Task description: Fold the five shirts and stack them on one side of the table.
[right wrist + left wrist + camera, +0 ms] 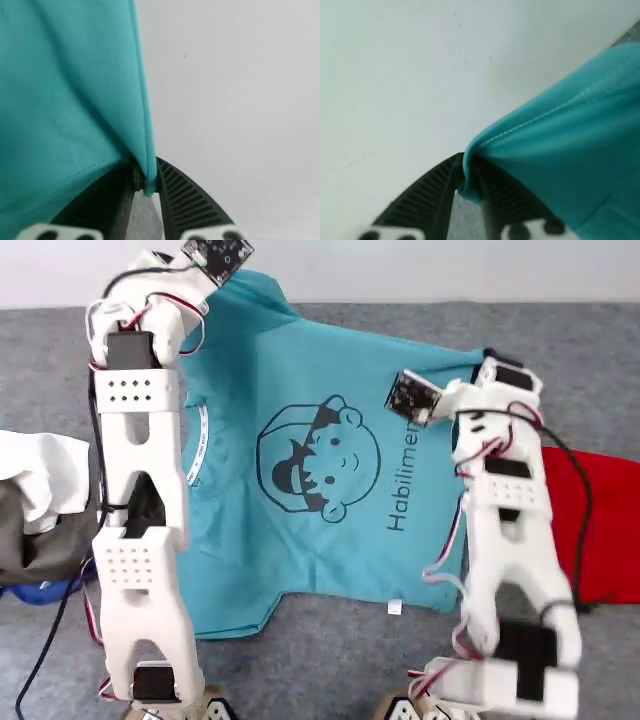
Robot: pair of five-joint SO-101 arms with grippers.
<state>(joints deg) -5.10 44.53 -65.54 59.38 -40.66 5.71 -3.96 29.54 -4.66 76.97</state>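
Currently: teal shirt spread print-up mid-counter. Clenched on its hem: left end effector and right end effector, likely to draw a fold. At counter's right edge: red shirt.

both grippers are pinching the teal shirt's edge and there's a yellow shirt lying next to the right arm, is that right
Not quite: a red shirt, not a yellow one, lies next to the right arm, as the high view shows. The rest stands: the left gripper and the right gripper are each shut on an edge of the teal shirt.
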